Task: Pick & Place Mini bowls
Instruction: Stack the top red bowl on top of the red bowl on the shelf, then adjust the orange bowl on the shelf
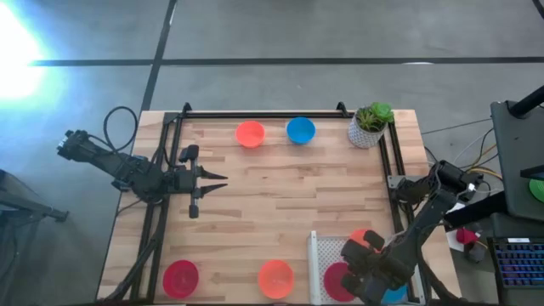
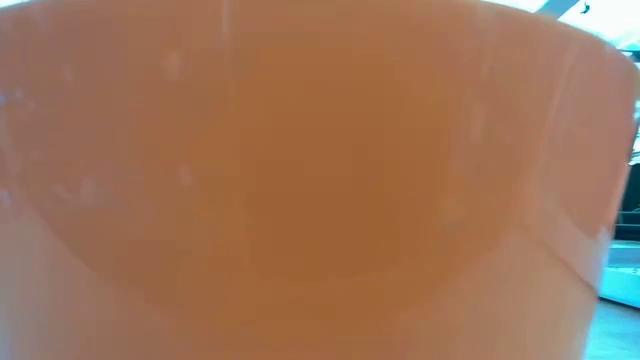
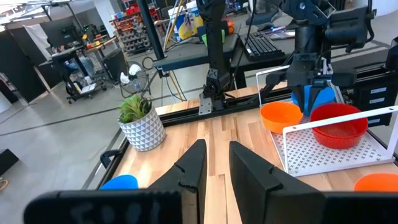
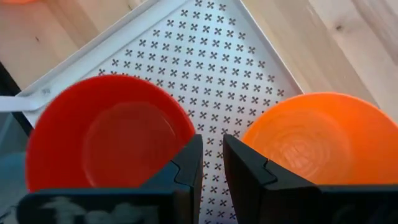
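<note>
Wooden table, contents listed from left to right.

Left gripper: at the table's left side, about halfway along, pointing toward the middle. Fingers stand a narrow gap apart, nothing between them.

Red mini bowl: near edge, left, standing alone.

Orange-red mini bowl: far edge, with a blue mini bowl just beside it on the right.

Orange mini bowl: near edge, centre, close to the low camera, whose view it fills.

White perforated tray: near right corner. Holds a red mini bowl and an orange mini bowl side by side, apart; a blue mini bowl to the right of them, partly hidden by the right arm.

Right gripper: over the tray, above the gap between the red and orange bowls. Fingers a narrow gap apart, holding nothing visible.

White pot with green plant: far right corner.
</note>
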Robot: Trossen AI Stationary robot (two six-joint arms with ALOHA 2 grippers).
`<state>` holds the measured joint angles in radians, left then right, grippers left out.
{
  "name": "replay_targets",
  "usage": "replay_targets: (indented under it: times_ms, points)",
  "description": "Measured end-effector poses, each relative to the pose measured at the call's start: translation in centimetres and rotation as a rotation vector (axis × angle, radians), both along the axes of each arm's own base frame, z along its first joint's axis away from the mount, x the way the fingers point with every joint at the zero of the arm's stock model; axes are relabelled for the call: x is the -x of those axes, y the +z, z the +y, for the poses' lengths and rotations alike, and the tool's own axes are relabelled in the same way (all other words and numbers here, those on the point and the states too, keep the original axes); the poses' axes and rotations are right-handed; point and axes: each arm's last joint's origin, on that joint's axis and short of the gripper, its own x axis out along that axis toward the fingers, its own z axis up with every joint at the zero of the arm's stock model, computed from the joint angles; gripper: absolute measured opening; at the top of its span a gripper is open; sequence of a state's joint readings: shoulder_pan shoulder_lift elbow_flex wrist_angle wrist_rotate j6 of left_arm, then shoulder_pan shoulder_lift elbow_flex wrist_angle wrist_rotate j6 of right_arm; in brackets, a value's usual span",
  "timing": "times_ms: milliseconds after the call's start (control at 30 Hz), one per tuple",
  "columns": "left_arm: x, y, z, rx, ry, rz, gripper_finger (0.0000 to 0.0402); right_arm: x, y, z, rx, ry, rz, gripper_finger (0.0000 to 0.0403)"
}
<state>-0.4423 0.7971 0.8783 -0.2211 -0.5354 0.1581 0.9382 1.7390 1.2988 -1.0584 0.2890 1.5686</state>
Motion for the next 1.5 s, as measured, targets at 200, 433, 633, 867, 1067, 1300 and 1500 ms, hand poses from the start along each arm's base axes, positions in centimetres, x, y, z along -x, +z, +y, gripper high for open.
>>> replay_targets:
  times_ms: [200, 433, 633, 867, 1067, 1300, 1500]
  points:
    - [0.0, 0.0, 0.0, -0.007, -0.001, 0.001, 0.0064, -0.2, 0.6, 0.2, -0.02, -0.001, -0.013, 0.0059]
    - [0.0, 0.0, 0.0, -0.007, -0.001, 0.001, 0.0064, -0.8, 3.5, 0.8, -0.032, 0.072, -0.113, 0.0059]
    - [0.0, 0.0, 0.0, -0.002, 0.0, 0.0, 0.0064, -1.2, 4.7, 1.0, 0.021, 0.161, -0.183, 0.0059]
    - [0.0, 0.0, 0.0, -0.001, 0.0, 0.0, 0.0064, -1.1, 4.7, 1.1, 0.017, 0.177, -0.178, 0.0059]
    - [0.0, 0.0, 0.0, 0.0, 0.0, 0.0, 0.0064, -1.1, 4.7, 1.1, 0.014, 0.173, -0.178, 0.0059]
    - [0.0, 0.0, 0.0, 0.001, 0.0, 0.0, 0.0064, -1.1, 4.7, 1.1, 0.01, 0.171, -0.177, 0.0059]
    - [0.0, 0.0, 0.0, 0.001, 0.0, 0.0, 0.0064, -0.8, 3.9, 0.9, 0.032, 0.162, -0.166, 0.0059]
